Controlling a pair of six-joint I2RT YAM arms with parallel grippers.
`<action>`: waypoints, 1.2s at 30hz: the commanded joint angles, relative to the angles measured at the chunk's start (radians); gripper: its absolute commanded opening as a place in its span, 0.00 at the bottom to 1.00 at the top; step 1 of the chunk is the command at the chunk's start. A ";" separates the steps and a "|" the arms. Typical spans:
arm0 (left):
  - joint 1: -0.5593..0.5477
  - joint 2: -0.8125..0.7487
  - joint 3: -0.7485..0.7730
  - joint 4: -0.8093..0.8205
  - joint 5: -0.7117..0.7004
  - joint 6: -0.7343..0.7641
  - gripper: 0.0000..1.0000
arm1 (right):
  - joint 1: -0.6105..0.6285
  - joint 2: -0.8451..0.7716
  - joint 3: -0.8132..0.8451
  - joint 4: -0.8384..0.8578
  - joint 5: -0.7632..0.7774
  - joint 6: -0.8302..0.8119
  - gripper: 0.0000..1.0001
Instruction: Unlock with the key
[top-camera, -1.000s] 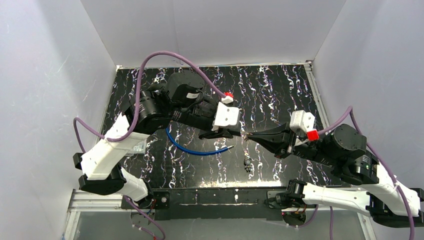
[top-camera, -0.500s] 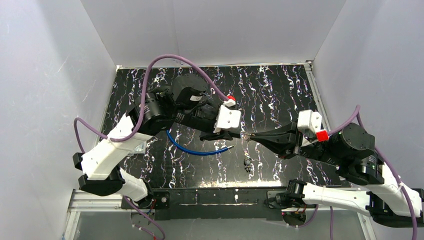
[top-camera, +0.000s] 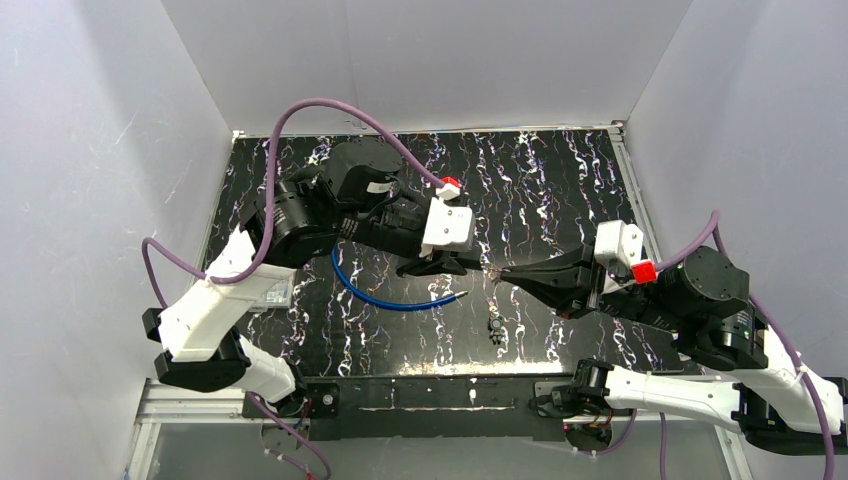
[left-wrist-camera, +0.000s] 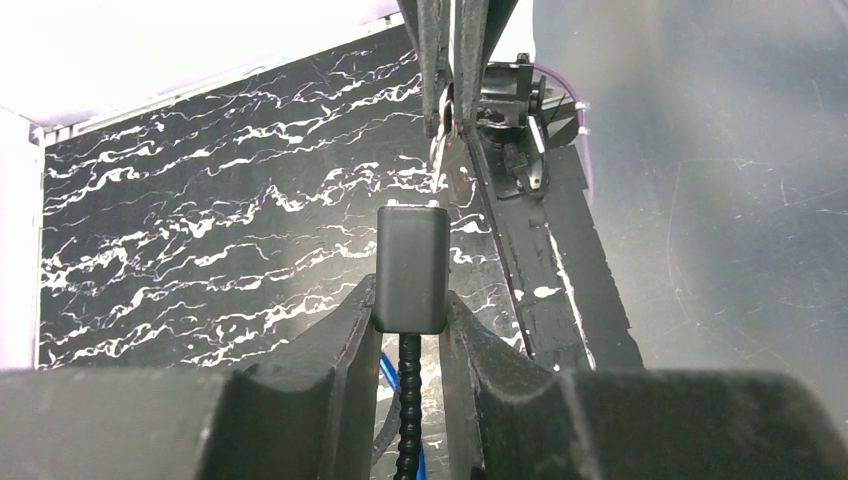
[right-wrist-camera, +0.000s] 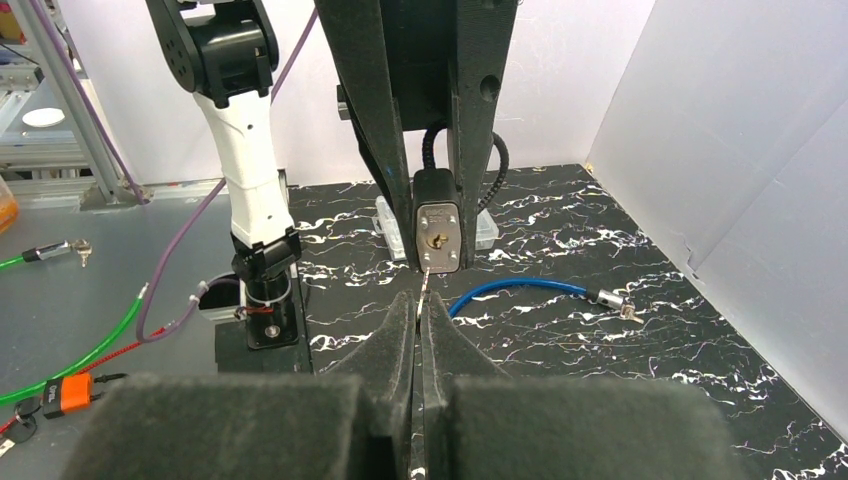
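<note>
Operator: State of the right gripper (right-wrist-camera: 421, 300)?

Technician: It is clamped on the key (right-wrist-camera: 425, 283). The left gripper (left-wrist-camera: 410, 305) grips the lock (right-wrist-camera: 438, 233) in mid-air.

Operator: Change?

Technician: The left arm has shifted the lock slightly away. The key tip sits just below the keyhole (right-wrist-camera: 434, 241), apparently not inserted; realignment is likely needed.

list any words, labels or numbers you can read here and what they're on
Nothing reads clearly.
Lock face: raised marking, too small to read.
Key: no marking shows.
Orange tag: dark print, blurred.
White sticker on the left arm: blurred.
</note>
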 joint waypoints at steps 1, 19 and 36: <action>0.003 -0.011 0.020 0.001 0.056 -0.008 0.00 | -0.002 -0.015 0.001 0.075 0.006 0.012 0.01; 0.003 -0.017 0.000 0.009 0.054 0.003 0.00 | -0.003 0.012 -0.017 0.117 -0.007 0.010 0.01; 0.001 -0.026 -0.001 0.005 0.068 0.011 0.00 | -0.002 0.030 -0.035 0.123 -0.006 0.008 0.01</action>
